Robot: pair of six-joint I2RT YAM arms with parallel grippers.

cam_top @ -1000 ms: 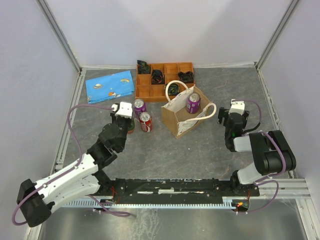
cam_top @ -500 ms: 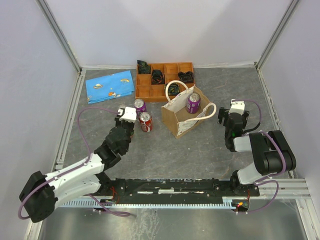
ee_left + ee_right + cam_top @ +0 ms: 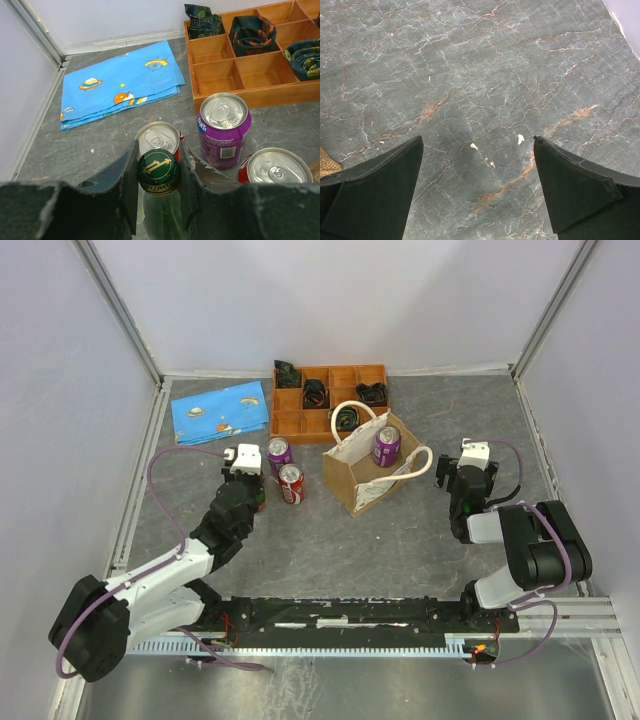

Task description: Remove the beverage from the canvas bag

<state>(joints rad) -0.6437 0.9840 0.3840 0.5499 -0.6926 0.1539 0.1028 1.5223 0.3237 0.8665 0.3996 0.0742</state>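
The tan canvas bag [image 3: 362,480] with cream rope handles stands mid-table, a purple can [image 3: 386,445] upright inside it. My left gripper [image 3: 252,490] is to its left, and its jaws [image 3: 157,150] are closed on the gold-marked cap of a green glass bottle [image 3: 159,175] that stands upright. Close by on the table are a purple can [image 3: 223,127], a red can [image 3: 277,170] and another red can [image 3: 156,137] behind the bottle. My right gripper [image 3: 450,480] hangs open and empty [image 3: 477,142] over bare table just right of the bag.
An orange compartment tray [image 3: 290,422] with dark rolled items sits behind the bag and also shows in the left wrist view [image 3: 235,80]. A blue printed cloth [image 3: 220,412] lies at the back left. Walls enclose the table.
My left arm shifted right and nearer, then back left and farther, staying beside the cans. The right arm and the bag have not moved.
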